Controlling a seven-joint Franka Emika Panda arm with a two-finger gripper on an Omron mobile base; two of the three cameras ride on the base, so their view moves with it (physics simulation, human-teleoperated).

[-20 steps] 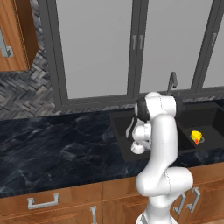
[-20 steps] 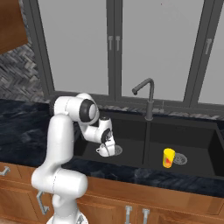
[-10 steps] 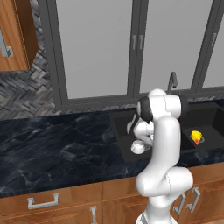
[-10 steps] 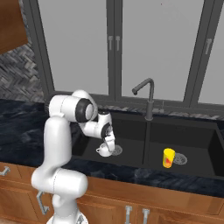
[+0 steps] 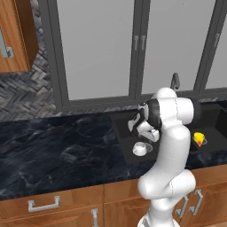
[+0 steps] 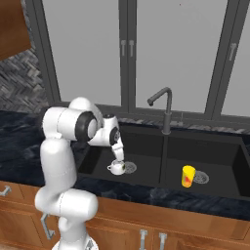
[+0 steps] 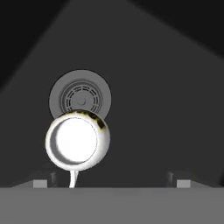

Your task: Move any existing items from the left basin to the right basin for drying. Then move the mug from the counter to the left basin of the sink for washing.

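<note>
Mug (image 6: pixel 116 167): white, upright on the floor of the left basin (image 6: pixel 97 158), overlapping the near edge of the round drain (image 7: pixel 80 96) in the hand view.
Gripper (image 6: pixel 118 159): jaws spread wide, holding nothing, just above the mug.
Yellow cup (image 6: pixel 188 176): upright in the right basin (image 6: pixel 229 166), beside its drain.
Faucet (image 6: pixel 163 106): behind the divider.

Grey-framed windows (image 5: pixel 133 48) run along the wall at twelve o'clock, herringbone tiling (image 5: pixel 26 95) at nine o'clock beneath a wooden wall cupboard (image 5: pixel 13 35); silver handles (image 5: pixel 43 205) at six.
</note>
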